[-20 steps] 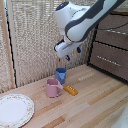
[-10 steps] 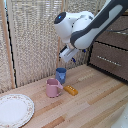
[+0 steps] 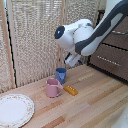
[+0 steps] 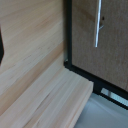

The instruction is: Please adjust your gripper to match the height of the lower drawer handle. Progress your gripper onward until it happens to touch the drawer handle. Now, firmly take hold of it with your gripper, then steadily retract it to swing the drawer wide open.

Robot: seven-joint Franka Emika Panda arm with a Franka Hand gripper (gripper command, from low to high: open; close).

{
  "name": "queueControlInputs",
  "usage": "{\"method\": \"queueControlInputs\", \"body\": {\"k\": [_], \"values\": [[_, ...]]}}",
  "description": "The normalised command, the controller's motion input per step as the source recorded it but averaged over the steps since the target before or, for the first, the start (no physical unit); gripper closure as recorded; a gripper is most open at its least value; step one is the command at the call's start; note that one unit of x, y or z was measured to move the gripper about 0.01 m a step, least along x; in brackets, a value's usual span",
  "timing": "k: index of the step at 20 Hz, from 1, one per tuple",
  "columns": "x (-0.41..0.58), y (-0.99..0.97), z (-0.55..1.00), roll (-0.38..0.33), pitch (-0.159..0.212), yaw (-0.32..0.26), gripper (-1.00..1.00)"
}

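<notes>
Hand [image 3: 68, 62] open, right of blue cup [image 3: 61, 74]; pink mug [image 3: 52, 88], orange block [image 3: 71, 90] nearby.

**Tableware on a wooden table**

A pink mug [image 3: 52, 87] stands near the middle of the wooden table [image 3: 95, 107], a blue cup [image 3: 61, 74] just behind it. A small orange block [image 3: 71, 90] lies just right of the mug. A white patterned plate [image 3: 14, 110] sits near-left. A woven screen [image 3: 35, 35] stands behind.

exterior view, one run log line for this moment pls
phase: approach | claw: right of blue cup, open | lower drawer handle: untouched | drawer: closed
</notes>
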Motion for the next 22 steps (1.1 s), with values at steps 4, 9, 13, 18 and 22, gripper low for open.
{"method": "queueControlInputs", "body": {"k": [4,9,13,18,22], "values": [[0.000,-0.28,-0.27,-0.339,0.002,0.161,-1.00],[0.000,-0.32,-0.38,-0.271,0.025,0.189,-1.00],[-0.030,-0.52,-0.28,-0.169,-0.002,0.169,-1.00],[-0.067,-0.60,-0.12,-0.071,-0.026,0.189,-1.00],[-0.135,-0.65,-0.01,-0.061,-0.056,0.166,-1.00]]}}
